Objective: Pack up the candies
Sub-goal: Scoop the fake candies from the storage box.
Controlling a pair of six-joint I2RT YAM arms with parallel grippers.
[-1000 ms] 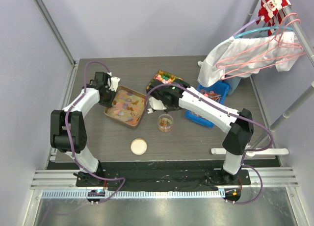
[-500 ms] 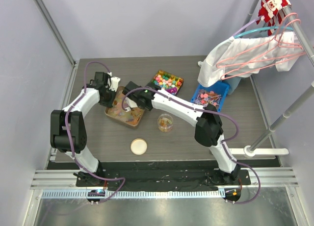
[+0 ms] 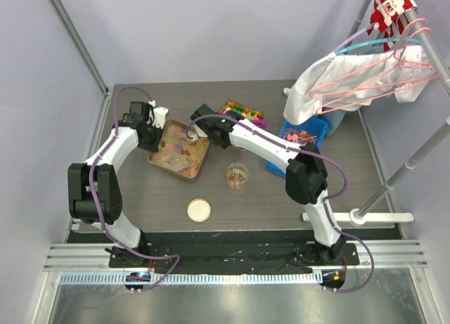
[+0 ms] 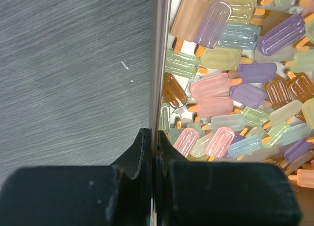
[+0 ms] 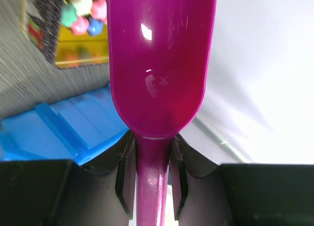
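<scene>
The candies (image 4: 225,88) are small popsicle-shaped gummies in many pale colours, heaped in a brown metal tray (image 3: 155,162) at the table's left middle. My left gripper (image 4: 154,138) is shut on the tray's left rim (image 4: 159,64), which runs between its jaws; from above, the left gripper (image 3: 150,131) sits at the tray's far left corner. My right gripper (image 5: 153,172) is shut on the handle of a magenta scoop (image 5: 162,64) whose bowl looks empty. Seen from above, the right gripper (image 3: 204,129) hangs over the tray's far right corner. A clear cup (image 3: 237,176) holds a few candies.
A round cream lid (image 3: 199,210) lies near the front. A yellow box of bright sweets (image 3: 242,113) and a blue bin (image 3: 301,138) stand behind the right arm. White clothes on hangers (image 3: 365,78) overhang the back right.
My right arm has swung a little left with the scoop, from behind the cup to near the tray's far right corner. The left gripper has kept its hold on the tray rim.
</scene>
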